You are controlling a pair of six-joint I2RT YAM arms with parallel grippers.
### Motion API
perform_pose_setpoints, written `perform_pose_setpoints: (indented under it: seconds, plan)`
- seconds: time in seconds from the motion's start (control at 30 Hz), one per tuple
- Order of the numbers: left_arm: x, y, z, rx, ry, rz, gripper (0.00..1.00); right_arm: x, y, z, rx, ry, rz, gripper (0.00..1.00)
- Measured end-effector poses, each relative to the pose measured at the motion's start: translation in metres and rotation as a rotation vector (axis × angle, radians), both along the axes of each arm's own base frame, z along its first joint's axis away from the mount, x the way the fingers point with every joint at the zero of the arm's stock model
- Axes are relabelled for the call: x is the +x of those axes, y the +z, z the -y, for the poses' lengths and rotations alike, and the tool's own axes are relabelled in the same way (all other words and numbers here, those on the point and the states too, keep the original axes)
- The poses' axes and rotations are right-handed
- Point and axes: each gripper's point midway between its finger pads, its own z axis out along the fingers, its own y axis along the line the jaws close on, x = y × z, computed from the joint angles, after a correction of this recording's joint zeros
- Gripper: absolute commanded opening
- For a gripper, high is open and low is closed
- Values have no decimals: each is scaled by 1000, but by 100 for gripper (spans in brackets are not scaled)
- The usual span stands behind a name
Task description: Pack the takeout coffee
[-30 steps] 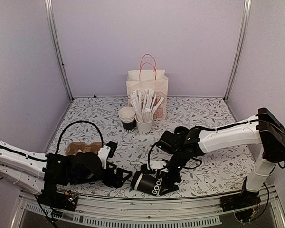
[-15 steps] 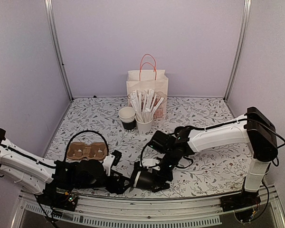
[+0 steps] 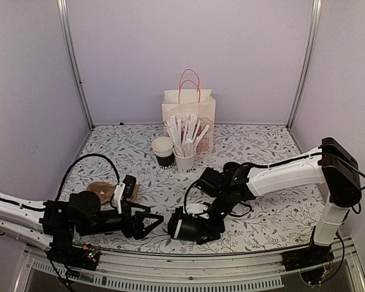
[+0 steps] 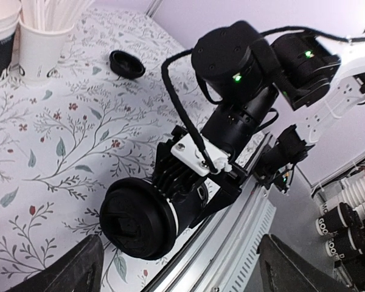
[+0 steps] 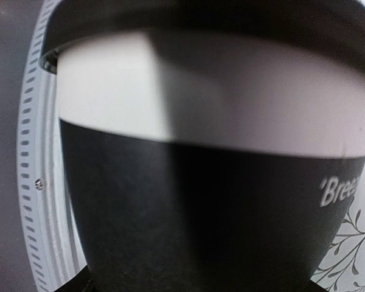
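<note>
We've got the takeout coffee [image 3: 182, 227] tipped sideways at the table's [image 3: 261, 146] near edge, right gripper [image 3: 196, 229] clamped round it, left gripper [image 3: 152, 221] gaping wide beside the lid.

Takeout coffee [image 4: 140, 218] ahead of left claw [image 3: 153, 224]

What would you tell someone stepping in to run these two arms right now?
Left gripper: jaws open, empty, pointing at the takeout coffee.
Right gripper: jaws around the takeout coffee, which lies on its side near the table's front edge; firm grip unclear.
Done: lid is on.
To do: stand it upright and pack it, likely into the paper bag at the back.
</note>
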Motion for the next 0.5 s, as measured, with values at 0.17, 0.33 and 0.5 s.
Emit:
perform_pose_setpoints:
  seconds: [0.17,0.33,0.5]
  plan:
    - [-5,35,-11,-81,-38,73,92,-11,46,6,174,57,-16,67]
    - [-14,42,0,-28,-118,111,93,-22,104,1,382,149,19,67]
    - [-18,54,33,58,-207,150,92,-31,120,0,451,209,8,67]
